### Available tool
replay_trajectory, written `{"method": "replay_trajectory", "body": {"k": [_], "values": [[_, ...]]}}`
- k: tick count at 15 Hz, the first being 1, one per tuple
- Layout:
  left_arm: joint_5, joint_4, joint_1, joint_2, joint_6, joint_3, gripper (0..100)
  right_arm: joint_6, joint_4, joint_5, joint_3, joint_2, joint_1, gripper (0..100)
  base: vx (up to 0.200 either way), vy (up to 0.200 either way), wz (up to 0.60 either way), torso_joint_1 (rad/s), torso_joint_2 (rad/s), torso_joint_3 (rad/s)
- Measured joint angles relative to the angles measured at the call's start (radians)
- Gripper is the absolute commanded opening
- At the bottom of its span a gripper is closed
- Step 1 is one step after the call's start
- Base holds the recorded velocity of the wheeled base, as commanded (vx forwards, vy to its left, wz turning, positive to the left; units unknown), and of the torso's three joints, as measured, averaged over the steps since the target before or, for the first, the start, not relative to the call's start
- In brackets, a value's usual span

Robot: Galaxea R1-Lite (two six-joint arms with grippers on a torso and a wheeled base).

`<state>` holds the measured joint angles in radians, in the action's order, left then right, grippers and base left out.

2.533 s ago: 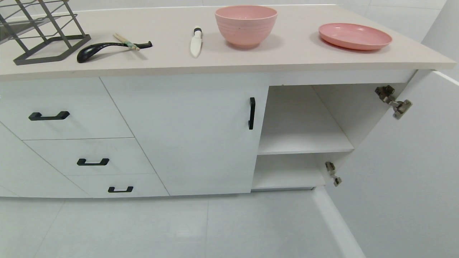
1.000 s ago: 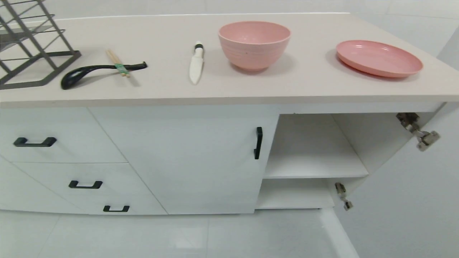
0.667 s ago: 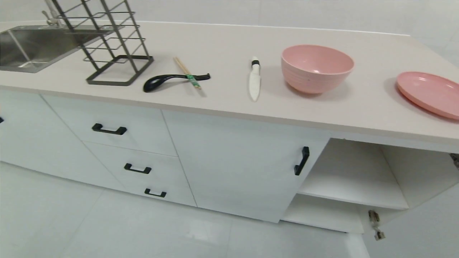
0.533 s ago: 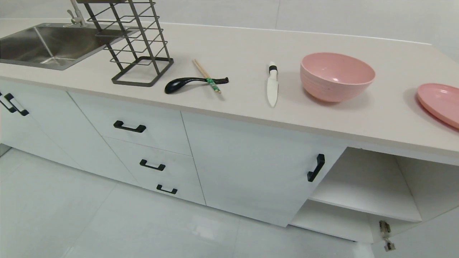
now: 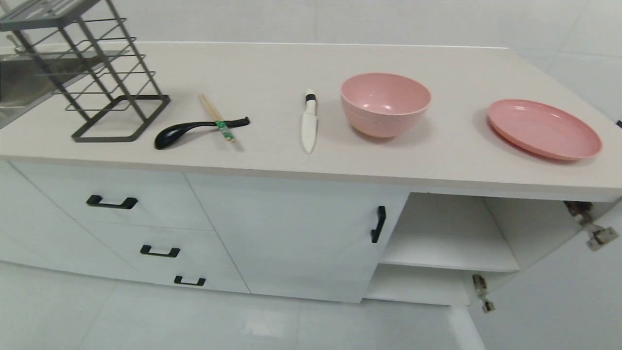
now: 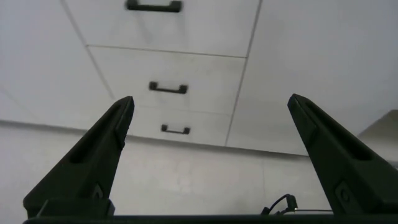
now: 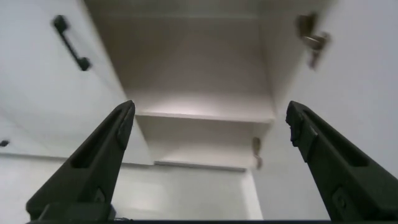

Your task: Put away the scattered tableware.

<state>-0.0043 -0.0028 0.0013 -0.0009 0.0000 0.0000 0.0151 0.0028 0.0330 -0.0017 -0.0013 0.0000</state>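
On the beige countertop lie a black ladle with a pair of wooden chopsticks across its handle, a white knife, a pink bowl and a pink plate at the right end. My left gripper is open, held low in front of the white drawers. My right gripper is open too, low down and facing the open cupboard's shelves. Neither holds anything.
A dark wire rack stands at the counter's left, by a sink. Below are drawers with black handles, a shut door with a black handle, and an open cupboard whose door swings out at right.
The camera has shifted: it rose, swung left past the sink, then back right. The tableware has not moved on the counter.
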Motion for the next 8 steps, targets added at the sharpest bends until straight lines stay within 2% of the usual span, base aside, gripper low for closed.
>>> {"method": "replay_trajectory", "body": {"k": [1,5,8], "values": [[0.0,0.0,0.0,0.0,0.0,0.0,100,0.0,0.0,0.0,0.0,0.0,0.0,100,0.0,0.0,-0.6,0.007,0.0,-0.002],[0.0,0.0,0.0,0.0,0.0,0.0,100,-0.002,0.001,-0.005,0.0,0.0,0.0,100,0.0,0.0,0.0,0.0,0.0,0.0],[0.0,0.0,-0.001,0.0,0.0,0.0,100,-0.004,0.0,-0.015,0.0,0.0,0.0,100,0.0,0.0,0.0,0.12,-0.29,-0.165]]}}
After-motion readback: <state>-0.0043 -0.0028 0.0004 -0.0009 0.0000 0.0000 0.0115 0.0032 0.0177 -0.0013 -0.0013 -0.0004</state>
